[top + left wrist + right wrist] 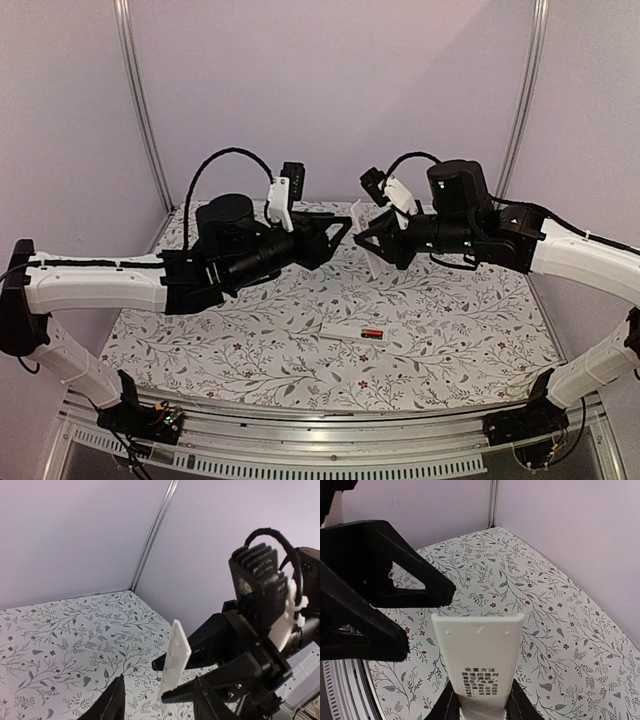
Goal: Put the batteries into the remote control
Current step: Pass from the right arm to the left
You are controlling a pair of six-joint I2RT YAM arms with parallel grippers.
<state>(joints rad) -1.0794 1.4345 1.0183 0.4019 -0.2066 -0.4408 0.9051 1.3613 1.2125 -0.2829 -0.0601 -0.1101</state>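
Observation:
The white remote control [348,330] lies flat on the floral table, front centre. The red batteries [373,333] show at its right end. My right gripper [368,240] is raised above the table's middle and is shut on the thin white cover strip [479,655], which has printed text and stands up between its fingers [520,707]. The cover strip also shows in the left wrist view [175,657]. My left gripper [338,236] is open and empty. It faces the cover strip from the left with its jaws either side of the lower end, not touching. Its fingers [380,580] fill the left of the right wrist view.
The floral table mat [200,330] is bounded by pale walls with metal corner posts [140,100] at the back. A metal rail [330,440] runs along the near edge, with both arm bases on it.

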